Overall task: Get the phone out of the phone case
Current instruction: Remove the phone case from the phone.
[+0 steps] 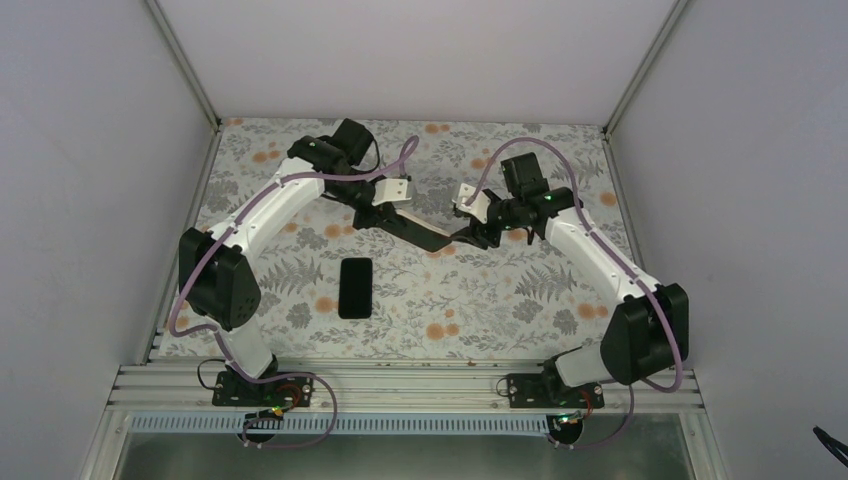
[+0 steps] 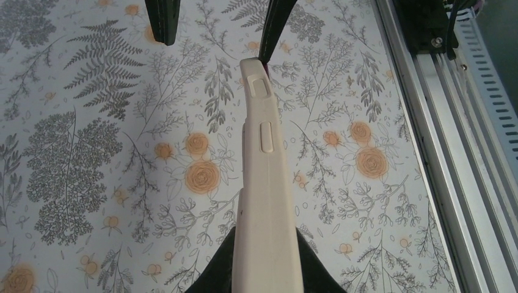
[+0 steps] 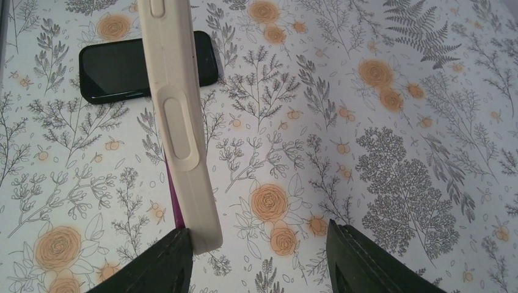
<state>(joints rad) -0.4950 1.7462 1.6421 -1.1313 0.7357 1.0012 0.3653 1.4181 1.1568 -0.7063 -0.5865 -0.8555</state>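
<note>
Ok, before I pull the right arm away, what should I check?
1. Phone out of the case: ok. It lies flat on the table, apart from the case.
2. Left end effector shut on the case: ok. It clamps one end.
3. Right end effector open: ok. Its fingers are wide apart.
4. Right end effector free of the case: not ok. The case's edge touches one finger.
5. Case clear of the table: ok. It is held in the air.
</note>
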